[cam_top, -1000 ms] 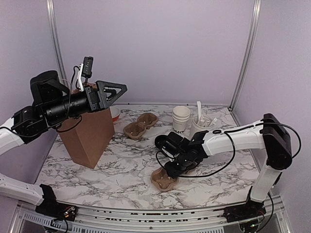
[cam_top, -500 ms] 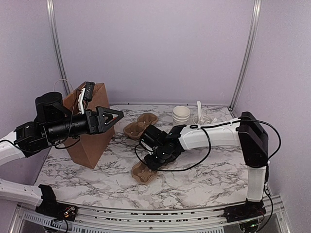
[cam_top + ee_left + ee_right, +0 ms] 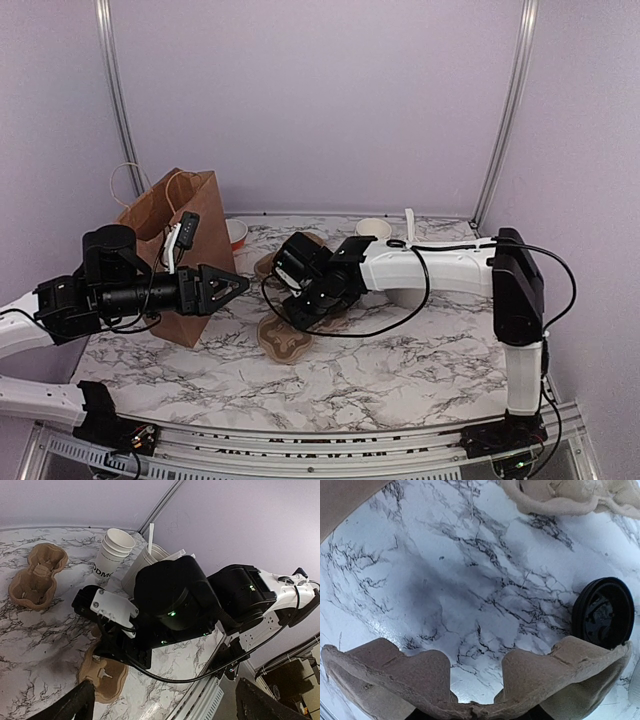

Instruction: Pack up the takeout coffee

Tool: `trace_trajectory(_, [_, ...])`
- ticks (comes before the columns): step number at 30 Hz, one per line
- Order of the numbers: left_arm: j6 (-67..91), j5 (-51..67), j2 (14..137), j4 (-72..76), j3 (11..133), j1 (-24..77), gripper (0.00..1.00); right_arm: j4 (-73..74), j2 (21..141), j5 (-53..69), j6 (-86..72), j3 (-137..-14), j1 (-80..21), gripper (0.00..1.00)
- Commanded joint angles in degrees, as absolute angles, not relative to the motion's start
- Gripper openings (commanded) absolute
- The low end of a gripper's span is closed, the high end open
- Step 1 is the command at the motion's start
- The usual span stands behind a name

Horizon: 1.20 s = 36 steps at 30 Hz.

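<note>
Marble tabletop [image 3: 420,370] is where you should look, because the layout on it has just shifted. Your right gripper [image 3: 297,318] has swept from the front centre-right over toward the left. The pulp cup carrier [image 3: 285,340] came with it and is now held above the table. The right wrist view shows the carrier's rim running across the bottom of the picture, so judge that gripper clamped on the carrier's edge. Your left arm has also dropped from above the bag to a spot in front of it. The left gripper [image 3: 235,284] has its jaws spread wide, holds nothing, and points at the carrier. None of this has touched the takeout coffee cup [image 3: 112,555]. It stands at the back right of the table, just beside the utensil cup [image 3: 137,572], well apart from both grippers. In the left wrist view its rim looks open, and it seems to sit nested on other cups. A round black lid [image 3: 603,612] lies flat on the marble just past the carrier's far edge, with a second carrier [image 3: 35,577] farther back. Treat this as staging only. The carrier is still held in the right gripper, but the coffee is neither lidded, seated nor packed, so most of the job is still ahead.
</note>
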<state>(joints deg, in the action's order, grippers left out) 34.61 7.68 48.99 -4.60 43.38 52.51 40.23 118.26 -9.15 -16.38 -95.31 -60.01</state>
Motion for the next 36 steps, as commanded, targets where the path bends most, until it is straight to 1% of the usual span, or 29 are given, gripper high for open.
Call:
trace_trajectory(1, [34.74, 9.00, 46.85, -5.89, 41.00, 52.65, 0.99, 42.06, 116.09, -11.28, -13.66, -101.18, -58.03, 0.39])
trace_trajectory(7, [34.93, 9.07, 45.60, -6.17, 38.78, 52.65, 0.99, 42.80, 120.61, -11.60, -7.59, -111.57, -53.63, 0.39])
trace_trajectory(8, [35.24, 9.13, 45.71, -6.09, 38.31, 52.65, 0.99, 42.72, 124.37, -11.00, -4.30, -117.19, -51.81, 0.39])
trace_trajectory(14, [35.59, 9.03, 46.52, -6.07, 37.32, 52.65, 0.99, 40.52, 134.89, -8.38, 3.58, -131.57, -48.60, 0.39])
trace_trajectory(18, [35.66, 8.95, 47.72, -5.95, 37.36, 52.65, 0.99, 37.63, 139.16, -6.19, 5.00, -135.81, -45.43, 0.39])
trace_trajectory(24, [35.64, 8.73, 48.98, -5.26, 37.05, 52.73, 0.99, 33.32, 140.55, -3.69, 5.73, -135.35, -44.99, 0.42])
trace_trajectory(27, [35.60, 8.72, 49.75, -4.82, 37.09, 52.73, 0.99, 32.43, 140.93, -2.14, 4.82, -135.30, -45.00, 0.49])
trace_trajectory(29, [35.66, 8.86, 50.28, -4.48, 37.22, 52.73, 0.99, 32.06, 141.32, -1.84, 4.57, -135.26, -45.08, 0.57])
trace_trajectory(31, [35.73, 8.81, 50.80, -4.18, 37.34, 52.73, 0.99, 32.11, 141.70, -2.24, 4.48, -135.77, -45.17, 0.62])
trace_trajectory(34, [35.69, 8.96, 51.36, -3.89, 37.44, 52.73, 0.99, 32.95, 141.67, -3.55, 4.39, -136.47, -45.18, 0.67])
trace_trajectory(36, [35.63, 8.90, 51.62, -3.66, 37.44, 52.73, 0.99, 33.77, 140.96, -4.58, 4.29, -136.45, -45.18, 0.68])
